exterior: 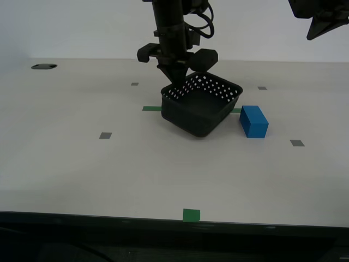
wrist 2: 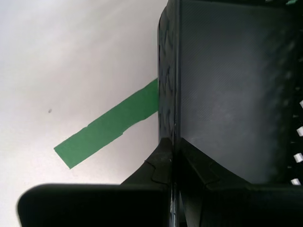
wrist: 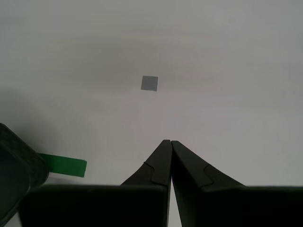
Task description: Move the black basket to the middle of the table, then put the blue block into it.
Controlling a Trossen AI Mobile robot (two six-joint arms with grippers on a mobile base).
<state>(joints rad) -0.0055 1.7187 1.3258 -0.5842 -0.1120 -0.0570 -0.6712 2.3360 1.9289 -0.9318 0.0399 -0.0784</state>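
The black basket [exterior: 199, 112] stands tilted near the middle of the table [exterior: 82, 164], over the green tape strip [exterior: 151, 108]. My second gripper [exterior: 179, 81] comes down from above and is shut on the basket's far rim. In the second wrist view the basket wall [wrist 2: 227, 94] sits between the jaws of that gripper [wrist 2: 173, 142]. The blue block [exterior: 253, 121] lies on the table just beside the basket, toward the exterior view's right, untouched. My first gripper [wrist: 170, 142] is shut and empty, raised at the exterior view's top right [exterior: 312, 37]. A basket corner [wrist: 14, 165] shows in its view.
Small grey square marks [exterior: 106, 135] [exterior: 297, 143] dot the tabletop. A green tape square [exterior: 191, 215] sits at the dark front edge. A dark round opening [exterior: 43, 66] lies at the far left. The tape strip also shows in both wrist views [wrist 2: 109, 125] [wrist: 64, 164].
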